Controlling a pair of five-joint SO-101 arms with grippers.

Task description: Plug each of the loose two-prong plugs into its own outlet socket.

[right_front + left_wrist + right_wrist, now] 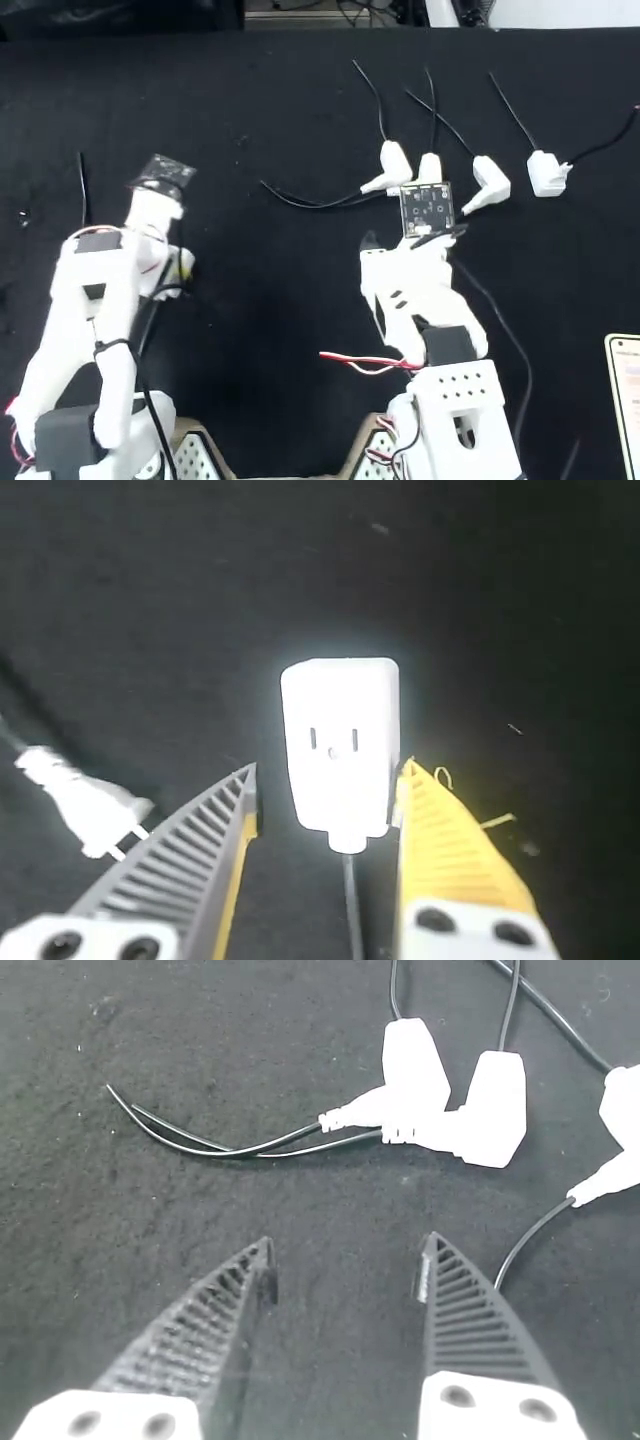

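A white outlet socket (340, 745) lies on the black cloth between the fingers of my left gripper (330, 768), which is open. The yellow finger (450, 850) touches its side and the grey finger (205, 840) stands a little off. A loose white two-prong plug (85, 805) lies beside it. My right gripper (349, 1243) is open over bare cloth, short of two white sockets (415, 1065) (497, 1105) that have plugs (355, 1117) in them. In the high view my left gripper (160, 188) is at the left and my right gripper (410, 240) in the middle.
Two more white sockets (490, 178) (546, 172) with plugs lie at the back right of the black table (280, 90). Thin black cables (300, 198) curl left of the sockets. A white card (625, 385) sits at the right edge.
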